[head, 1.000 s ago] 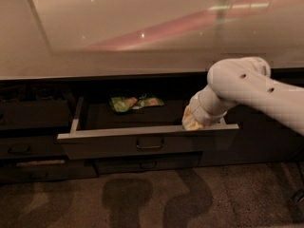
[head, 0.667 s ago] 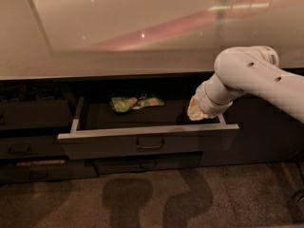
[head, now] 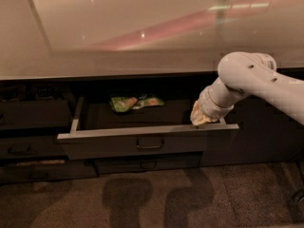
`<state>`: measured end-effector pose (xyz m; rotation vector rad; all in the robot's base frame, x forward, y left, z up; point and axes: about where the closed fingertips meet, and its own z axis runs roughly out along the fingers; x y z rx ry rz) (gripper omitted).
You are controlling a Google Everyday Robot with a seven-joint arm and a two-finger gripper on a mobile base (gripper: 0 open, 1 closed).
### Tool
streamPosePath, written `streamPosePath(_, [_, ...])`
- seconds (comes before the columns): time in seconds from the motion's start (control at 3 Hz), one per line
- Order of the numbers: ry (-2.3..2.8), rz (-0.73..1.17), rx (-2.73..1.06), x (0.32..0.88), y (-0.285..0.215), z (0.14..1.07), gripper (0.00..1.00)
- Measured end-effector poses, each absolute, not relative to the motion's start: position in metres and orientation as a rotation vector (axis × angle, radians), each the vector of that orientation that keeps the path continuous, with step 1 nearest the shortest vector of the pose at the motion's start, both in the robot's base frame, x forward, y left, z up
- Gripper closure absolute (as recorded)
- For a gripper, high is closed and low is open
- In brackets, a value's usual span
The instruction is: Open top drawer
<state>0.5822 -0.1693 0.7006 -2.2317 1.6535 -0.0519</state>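
Observation:
The top drawer (head: 109, 148) stands pulled out under the counter, its dark grey front facing me with a small loop handle (head: 150, 144) at its centre and a pale grey rim (head: 147, 131). Inside lies a green snack bag (head: 135, 102) near the back. My gripper (head: 199, 118) is at the end of the white arm (head: 256, 82), just above the drawer's right front corner, over the rim. It is apart from the handle.
A glossy pale counter (head: 118, 27) runs above. Narrower dark drawer fronts (head: 28, 148) stack at the left, and another (head: 147, 164) sits below the open drawer. A dark cabinet door (head: 256, 137) is at the right. Brown carpet (head: 142, 198) lies in front.
The arm has shifted a little to the right, and the gripper sits at about the same height at the drawer's right corner. The drawer has not moved.

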Motion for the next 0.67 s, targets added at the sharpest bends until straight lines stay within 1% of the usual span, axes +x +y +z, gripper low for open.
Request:
streamPosePath(0.33, [1.709, 0.065, -2.212, 0.5891, -0.1818, 0.6710, 1.00])
streamPosePath(0.67, [1.708, 0.073, -2.213, 0.5888, -0.1810, 0.6716, 1.00])
